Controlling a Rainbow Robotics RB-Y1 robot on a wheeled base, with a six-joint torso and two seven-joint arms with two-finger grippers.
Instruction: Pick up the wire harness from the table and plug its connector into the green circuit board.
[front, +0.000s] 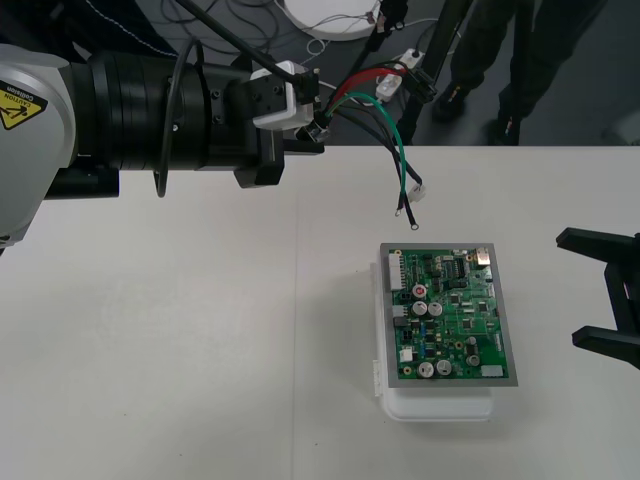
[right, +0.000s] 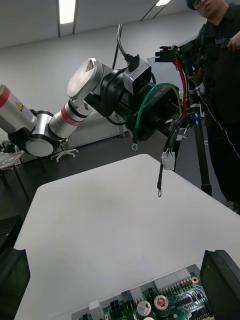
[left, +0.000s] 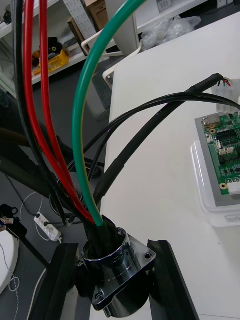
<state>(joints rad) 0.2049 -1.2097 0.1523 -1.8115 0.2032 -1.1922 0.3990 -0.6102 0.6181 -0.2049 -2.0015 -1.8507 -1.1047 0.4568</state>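
Chrome flanged socket of a red-black-green wire harness sits pinched in the left gripper. The right gripper gapes beside the green circuit board.

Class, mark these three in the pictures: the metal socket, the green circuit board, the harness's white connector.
metal socket (left: 112, 279): left wrist view, on its shiny round barrel.
green circuit board (front: 448, 316): front view, on the board's middle.
white connector (right: 168, 160): right wrist view, on its housing.
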